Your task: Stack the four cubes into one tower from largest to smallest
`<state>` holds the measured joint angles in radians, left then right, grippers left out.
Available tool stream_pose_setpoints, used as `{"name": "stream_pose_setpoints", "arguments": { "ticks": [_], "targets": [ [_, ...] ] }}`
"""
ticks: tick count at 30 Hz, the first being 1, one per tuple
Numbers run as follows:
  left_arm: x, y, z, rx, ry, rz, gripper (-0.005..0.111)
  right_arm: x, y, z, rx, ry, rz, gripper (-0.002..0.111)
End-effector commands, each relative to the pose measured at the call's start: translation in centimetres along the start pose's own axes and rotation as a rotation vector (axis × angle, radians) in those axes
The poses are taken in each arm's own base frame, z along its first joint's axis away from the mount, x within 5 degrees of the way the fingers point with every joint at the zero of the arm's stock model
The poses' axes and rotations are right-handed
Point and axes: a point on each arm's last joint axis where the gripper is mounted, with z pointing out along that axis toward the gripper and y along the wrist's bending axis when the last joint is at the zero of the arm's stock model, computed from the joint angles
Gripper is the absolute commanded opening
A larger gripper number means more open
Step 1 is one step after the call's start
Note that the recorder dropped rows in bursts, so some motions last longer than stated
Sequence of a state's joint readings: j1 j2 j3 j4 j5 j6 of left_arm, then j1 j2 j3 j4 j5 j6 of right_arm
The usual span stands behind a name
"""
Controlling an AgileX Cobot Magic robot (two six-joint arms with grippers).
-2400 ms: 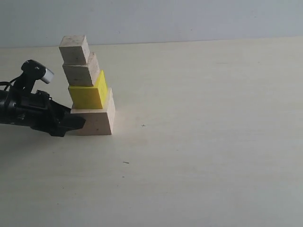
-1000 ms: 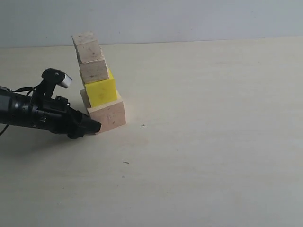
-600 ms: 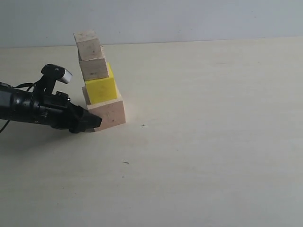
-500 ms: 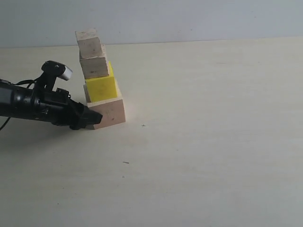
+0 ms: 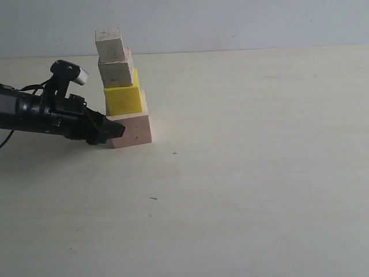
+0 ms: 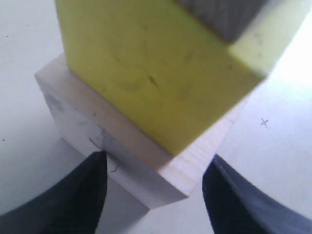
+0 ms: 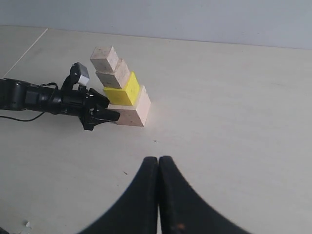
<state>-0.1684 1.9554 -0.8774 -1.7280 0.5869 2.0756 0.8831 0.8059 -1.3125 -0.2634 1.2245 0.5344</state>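
Tower (image 5: 122, 86) stood upright. Left gripper (image 5: 117, 132) sat at its base, jaws spread astride the largest cube (image 5: 135, 130). Right gripper (image 7: 159, 163) was pressed together, well apart.

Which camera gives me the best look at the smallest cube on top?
The exterior view: the smallest cube sits whole and side-on atop the tower. The right wrist view shows the cube smaller. The left wrist view misses it.

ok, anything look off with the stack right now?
Yes, the tower is staggered: the yellow cube sits off-centre on the pale base cube, and the light-brown cube and top cube step further toward the left gripper, whose open jaws flank the base. Nothing has fallen.
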Motion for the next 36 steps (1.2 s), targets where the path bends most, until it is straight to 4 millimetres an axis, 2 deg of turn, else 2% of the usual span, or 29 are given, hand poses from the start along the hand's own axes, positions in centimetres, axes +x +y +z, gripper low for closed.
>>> {"name": "stream_pose_setpoints", "arguments": {
  "ticks": [1, 3, 5, 6, 10, 12, 15, 19, 29, 36],
  "targets": [
    [-0.6, -0.1, -0.1, 0.003, -0.025, 0.005, 0.056, 0.0, -0.1, 0.0, 0.006, -0.006, 0.002, 0.0],
    [-0.4, -0.4, -0.4, 0.014, 0.022, 0.029, 0.056, 0.0, -0.1, 0.0, 0.006, -0.006, 0.004, 0.0],
    [0.2, -0.2, -1.4, -0.025, 0.111, 0.05, 0.056, 0.0, -0.1, 0.0, 0.004, -0.005, 0.005, 0.0],
    [0.4, 0.0, -2.5, -0.053, 0.134, 0.049, 0.056, 0.0, -0.1, 0.0, 0.004, -0.005, 0.005, 0.0],
    [-0.1, 0.9, -5.6, -0.141, 0.08, 0.002, 0.056, 0.0, -0.1, 0.0, 0.008, -0.007, 0.004, 0.0],
    [-0.4, 1.9, -5.9, -0.241, 0.028, -0.128, 0.053, 0.0, -0.1, 0.0, 0.008, -0.007, 0.004, 0.0],
    [-0.6, 2.9, -5.6, -0.312, -0.04, -0.332, 0.043, 0.0, -0.1, 0.0, 0.008, -0.007, 0.004, 0.0],
    [-1.3, 4.0, -4.4, -0.294, -0.09, -0.57, 0.043, 0.0, -0.1, 0.0, 0.006, -0.006, 0.004, 0.0],
    [-1.3, 4.4, -1.4, -0.104, -0.079, -0.592, 0.043, 0.1, 0.0, 0.0, -0.003, 0.0, 0.01, 0.0],
    [-1.4, 4.4, -0.6, -0.038, -0.045, -0.507, 0.043, 0.1, 0.0, 0.0, 0.0, -0.002, 0.009, 0.0]
  ]
}}
